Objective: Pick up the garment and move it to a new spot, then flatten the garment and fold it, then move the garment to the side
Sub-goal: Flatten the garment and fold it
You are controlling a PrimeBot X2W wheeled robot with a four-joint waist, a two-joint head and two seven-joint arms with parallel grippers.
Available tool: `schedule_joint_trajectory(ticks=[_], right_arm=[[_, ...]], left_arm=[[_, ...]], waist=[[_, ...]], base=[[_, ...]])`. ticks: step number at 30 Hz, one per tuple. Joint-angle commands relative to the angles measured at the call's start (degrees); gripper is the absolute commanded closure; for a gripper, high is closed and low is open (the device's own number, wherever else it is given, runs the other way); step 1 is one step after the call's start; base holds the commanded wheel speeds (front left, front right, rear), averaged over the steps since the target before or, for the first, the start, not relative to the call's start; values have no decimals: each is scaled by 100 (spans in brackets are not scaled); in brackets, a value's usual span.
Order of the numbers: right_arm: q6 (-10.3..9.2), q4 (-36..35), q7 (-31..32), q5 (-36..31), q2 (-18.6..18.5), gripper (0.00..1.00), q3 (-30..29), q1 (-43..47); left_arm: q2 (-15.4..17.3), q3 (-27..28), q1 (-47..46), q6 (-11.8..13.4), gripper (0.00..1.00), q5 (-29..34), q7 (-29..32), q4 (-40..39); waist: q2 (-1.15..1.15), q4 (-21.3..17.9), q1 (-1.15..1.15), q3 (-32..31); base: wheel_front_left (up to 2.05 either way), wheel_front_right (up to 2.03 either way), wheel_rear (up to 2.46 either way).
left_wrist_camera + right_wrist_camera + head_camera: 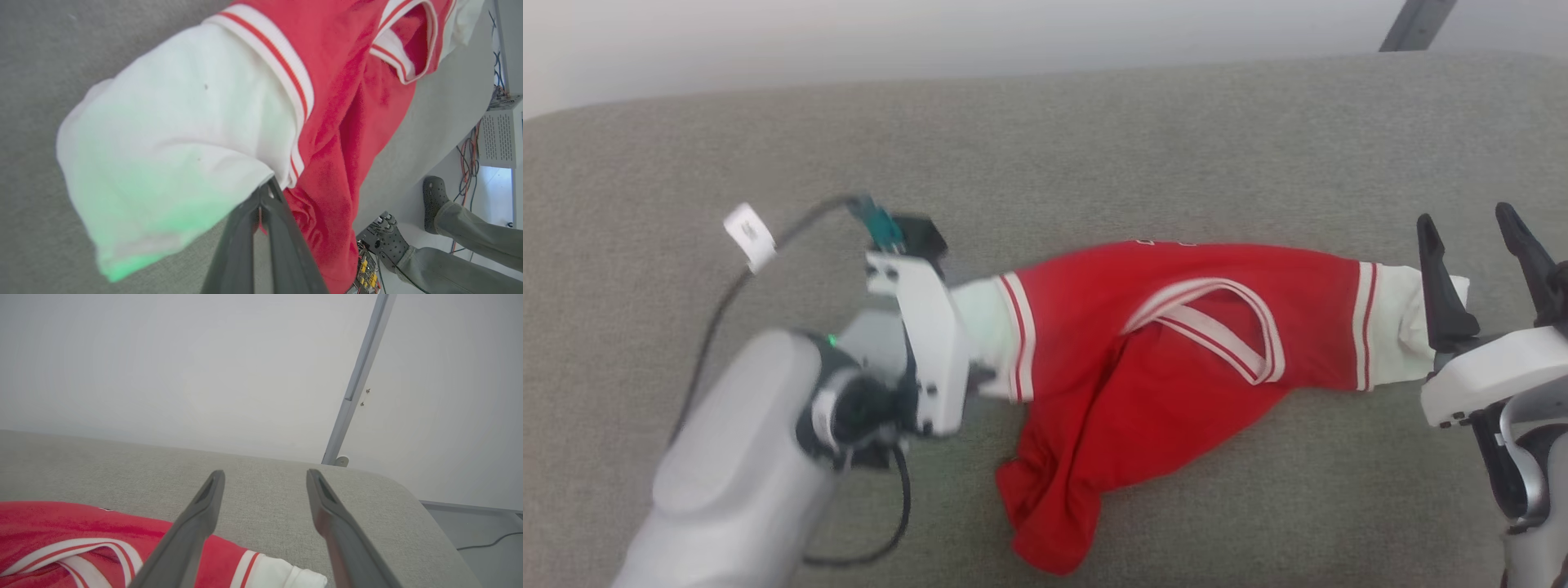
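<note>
While the left hand [266, 190] has its two dark fingers pressed together on the edge of the garment [1176, 351], pinching it where the white end panel meets the striped trim, the right hand [1478, 257] stands with its fingers spread wide and nothing between them. The garment's other white end lies just beside the right hand's inner finger, which partly covers it in the head view. Between the two hands the red jersey stretches across the grey bench [1094, 139], with a crumpled red fold trailing toward the robot. Beyond the left hand, past the bench's edge, a person's feet [434, 196] in dark clogs stand on the floor.
</note>
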Motion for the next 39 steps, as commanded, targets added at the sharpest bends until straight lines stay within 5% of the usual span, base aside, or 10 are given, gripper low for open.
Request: schedule_joint_trajectory(ticks=[1,9,13,19,29,39], right_arm=[[-8,-45,20,-11,-12,0,24,-15],[-8,-88,61,7,-31,0,97,-93],[-8,-43,55,11,-40,0,129,-81],[-8,32,49,8,-58,0,145,29],[-8,-31,83,-35,-31,0,108,172],[-8,-115,18,-50,-24,0,197,23]], left_arm=[[80,-40,187,68,100,-6,78,-162],[308,-313,844,195,100,214,140,-572],[309,-323,907,13,0,200,-65,-432],[397,-235,921,-152,0,89,-177,-395],[732,-1,792,-80,0,122,-182,-690],[575,-79,445,-483,0,253,-610,529]], waist=[[0,46,0,24],[0,72,0,79],[0,48,0,39],[0,51,0,-159],[0,102,0,-394],[0,-100,0,-328]], base=[[0,0,0],[0,0,0],[0,0,0],[0,0,0],[0,0,0],[0,0,0]])
